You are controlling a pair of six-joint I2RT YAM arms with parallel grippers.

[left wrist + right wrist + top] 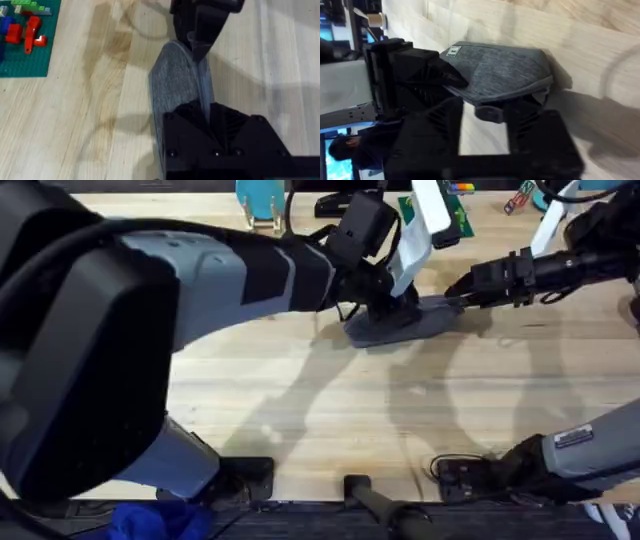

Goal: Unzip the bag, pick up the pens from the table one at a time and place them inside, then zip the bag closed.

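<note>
The left arm (200, 265) is showing grey tube sections between bulky black joint housings, and behind its fingers (200, 145) a black ribbed block is carrying small screws. The right arm (560, 270) is wearing black segmented casing with thin cables, a white label sitting on its grey lower link (585, 445).

At the far edge, near the middle, lies a flat green building-brick plate (455, 215). In the left wrist view the green plate (30, 42) carries small red bricks (30, 32), a blue brick (4, 25) and some light green ones (27, 5). A light blue plastic object (262, 202) stands at the far edge, more to the left. At the near edge, a blue cloth-like thing (150, 522) lies under the left side.
</note>
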